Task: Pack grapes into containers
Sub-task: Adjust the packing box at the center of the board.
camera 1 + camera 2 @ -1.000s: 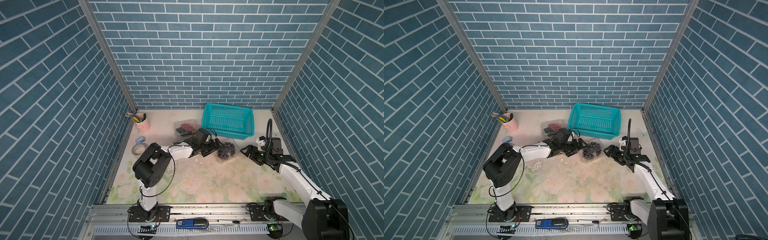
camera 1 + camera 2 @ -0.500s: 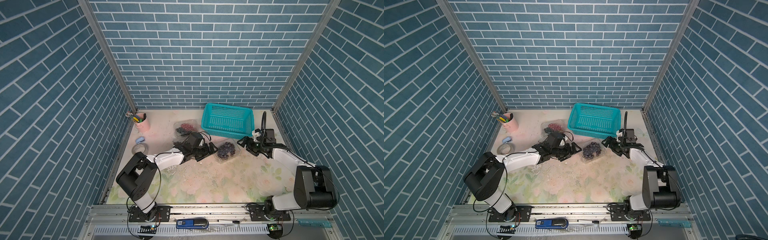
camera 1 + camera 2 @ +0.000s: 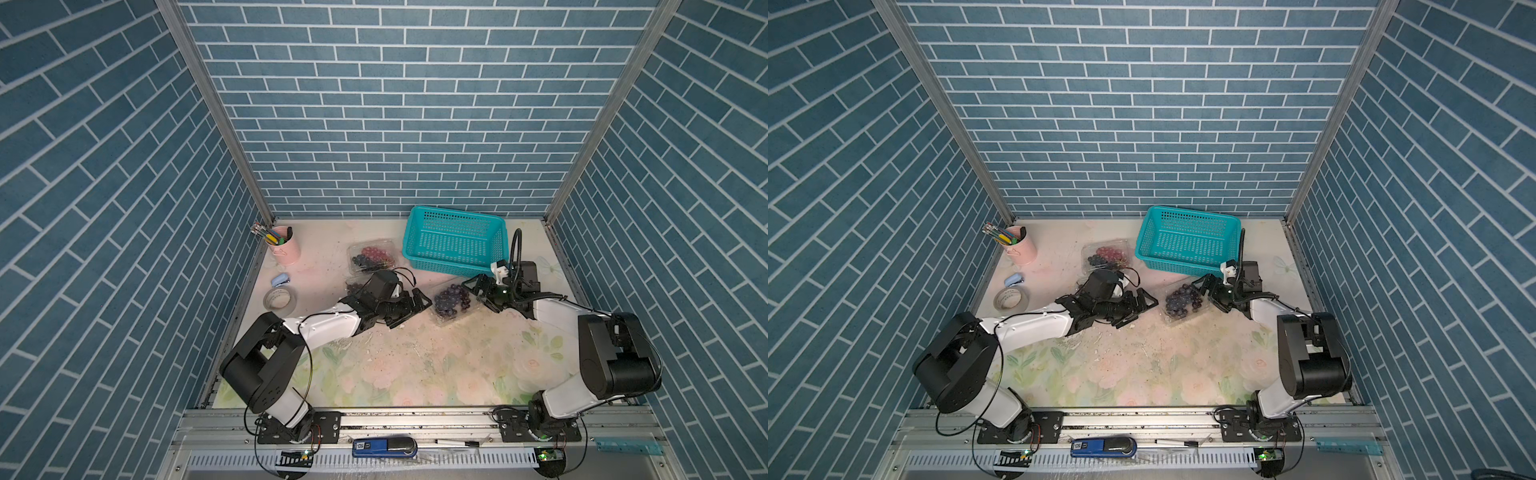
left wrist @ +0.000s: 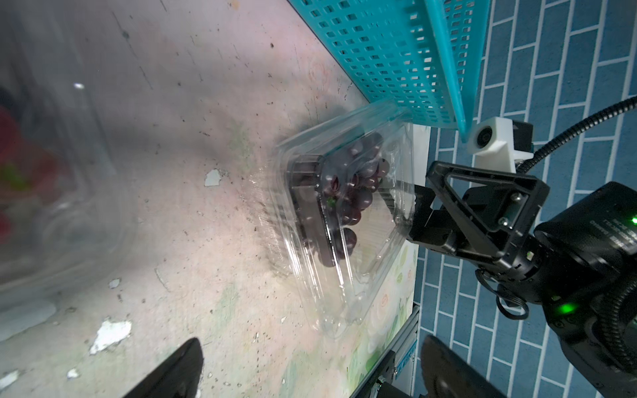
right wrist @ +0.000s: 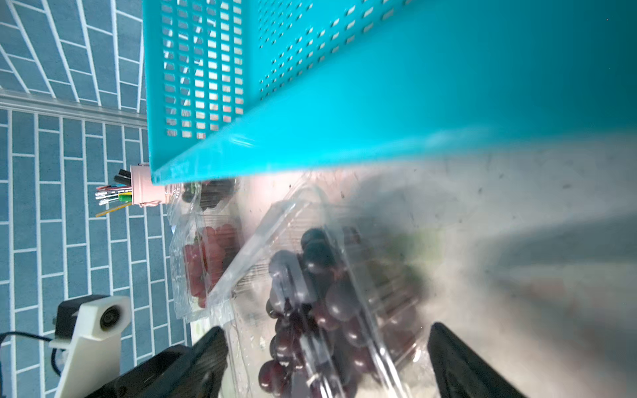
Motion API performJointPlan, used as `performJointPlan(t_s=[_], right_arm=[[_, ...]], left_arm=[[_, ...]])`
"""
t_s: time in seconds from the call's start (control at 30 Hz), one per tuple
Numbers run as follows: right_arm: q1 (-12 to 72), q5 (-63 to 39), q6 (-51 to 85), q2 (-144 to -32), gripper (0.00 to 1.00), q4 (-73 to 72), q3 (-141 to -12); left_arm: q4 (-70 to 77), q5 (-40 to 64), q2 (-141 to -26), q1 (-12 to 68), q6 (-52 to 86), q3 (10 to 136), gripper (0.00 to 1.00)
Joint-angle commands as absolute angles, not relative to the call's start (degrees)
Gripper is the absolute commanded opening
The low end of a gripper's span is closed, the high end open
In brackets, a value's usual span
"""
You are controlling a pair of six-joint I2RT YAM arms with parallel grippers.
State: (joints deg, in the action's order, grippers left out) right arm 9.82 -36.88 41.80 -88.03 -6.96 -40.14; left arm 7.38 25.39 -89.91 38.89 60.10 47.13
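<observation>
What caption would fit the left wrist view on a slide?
Left wrist view: clear container of dark grapes beside the teal basket, with the open right gripper at one end.

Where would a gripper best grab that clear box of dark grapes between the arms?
Likely the flat rim of the box on the side facing the right gripper, standing open there. The teal basket crowds the far edge, and the thin walls over the grapes look flimsy.

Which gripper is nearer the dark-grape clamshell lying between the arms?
Right. The right gripper, open, straddles one end of the clamshell; the left gripper, open too, sits short of the opposite side, bare table between.
</observation>
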Motion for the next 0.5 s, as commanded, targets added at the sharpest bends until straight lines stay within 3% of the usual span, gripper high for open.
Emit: performJointPlan(t_s=[0.0, 0.27, 0.47], right_arm=[[12.5, -37.01, 45.68, -84.93, 0.92, -9.67, -38.3], [22.22, -30.45, 53.39, -79.74, 0.92, -12.89, -33.09], [21.71, -22.75, 44.31, -71.61, 0.93, 4.45, -34.69]], left_arm=[[9.21, 26.71, -89.25, 37.39, 60.43, 45.94, 1.0], [10.66, 27.44, -86.94, 35.37, 60.08, 42.64, 1.0], [11.51, 27.79, -83.65, 32.92, 59.64, 38.29, 1.0]])
